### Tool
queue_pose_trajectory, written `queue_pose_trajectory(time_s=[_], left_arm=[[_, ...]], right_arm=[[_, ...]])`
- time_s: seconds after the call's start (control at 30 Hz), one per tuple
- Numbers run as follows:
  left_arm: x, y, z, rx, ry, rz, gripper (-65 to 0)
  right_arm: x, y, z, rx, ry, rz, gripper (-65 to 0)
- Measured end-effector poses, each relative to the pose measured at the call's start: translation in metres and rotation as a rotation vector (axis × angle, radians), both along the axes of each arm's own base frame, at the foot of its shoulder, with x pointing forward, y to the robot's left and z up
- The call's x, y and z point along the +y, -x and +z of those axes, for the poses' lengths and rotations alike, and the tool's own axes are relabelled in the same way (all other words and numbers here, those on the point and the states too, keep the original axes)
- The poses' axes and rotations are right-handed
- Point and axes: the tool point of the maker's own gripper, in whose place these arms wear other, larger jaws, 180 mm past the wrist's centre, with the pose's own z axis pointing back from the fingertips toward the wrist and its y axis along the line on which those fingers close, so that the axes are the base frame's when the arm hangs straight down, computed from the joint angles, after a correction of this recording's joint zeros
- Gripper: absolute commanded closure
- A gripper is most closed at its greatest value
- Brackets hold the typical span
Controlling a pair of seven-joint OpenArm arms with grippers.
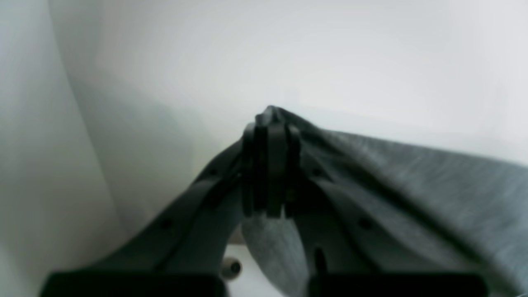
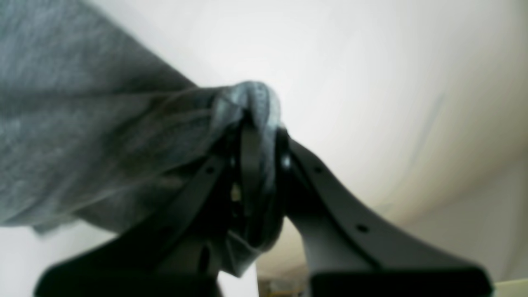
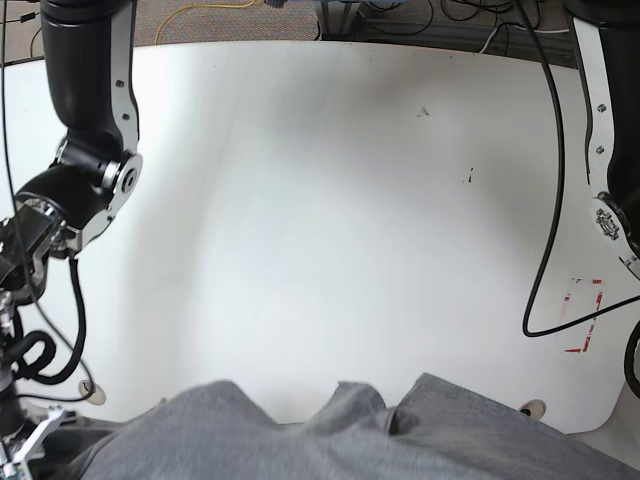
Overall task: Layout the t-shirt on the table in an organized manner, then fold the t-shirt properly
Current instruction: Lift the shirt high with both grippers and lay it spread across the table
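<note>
The heather-grey t-shirt (image 3: pixel 330 440) is bunched along the near edge of the white table (image 3: pixel 330 200) in the base view, and only part of my right gripper shows there. In the left wrist view my left gripper (image 1: pixel 270 119) is shut on a pinched fold of the t-shirt (image 1: pixel 412 181), which stretches away to the right. In the right wrist view my right gripper (image 2: pixel 255 119) is shut on another bunched edge of the t-shirt (image 2: pixel 82 123), with the cloth spreading to the left. Both pinched folds are lifted off the table.
The right arm (image 3: pixel 95 150) stands at the table's left side and the left arm (image 3: pixel 605 130) at its right, with a black cable (image 3: pixel 550 200) hanging beside it. A red-and-white tape mark (image 3: pixel 585 315) lies near the right edge. A small round hole (image 3: pixel 92 393) sits front left.
</note>
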Motion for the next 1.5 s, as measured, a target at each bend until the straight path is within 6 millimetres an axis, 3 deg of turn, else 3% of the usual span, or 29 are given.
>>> queue_pose_trajectory(time_s=[0.17, 0.3, 0.43, 0.53, 0.7, 0.83, 1.03, 1.33, 1.5], left_arm=[[0.002, -0.005, -0.051, 0.107, 0.002, 0.012, -0.1], [0.008, 0.004, -0.092, 0.160, 0.017, 0.028, -0.1], [0.014, 0.017, -0.141, 0.248, 0.021, 0.048, -0.1], [0.006, 0.029, -0.174, 0.294, 0.036, 0.008, 0.0], [0.016, 0.065, -0.233, 0.391, 0.081, 0.024, 0.0], [0.030, 0.095, -0.276, 0.496, 0.089, 0.079, 0.0], [0.034, 0.135, -0.311, 0.585, 0.048, 0.095, 0.0], [0.062, 0.197, -0.353, 0.712, -0.007, 0.148, 0.0], [0.064, 0.219, -0.372, 0.786, -0.019, 0.148, 0.0]], right_arm=[[0.005, 0.008, -0.065, 0.129, -0.002, 0.005, -3.8], [0.003, 0.021, -0.102, 0.148, -0.083, 0.014, -3.8], [-0.003, 0.040, -0.167, 0.252, -0.161, -0.006, -3.8], [0.005, 0.056, -0.213, 0.326, -0.205, 0.008, -3.8], [0.030, 0.092, -0.288, 0.489, -0.285, 0.034, -3.8], [0.050, 0.122, -0.330, 0.573, -0.350, 0.054, -3.8], [0.070, 0.151, -0.360, 0.624, -0.416, 0.080, -3.8], [0.077, 0.191, -0.392, 0.729, -0.453, 0.052, -3.8], [0.084, 0.209, -0.405, 0.777, -0.477, 0.043, -3.8]])
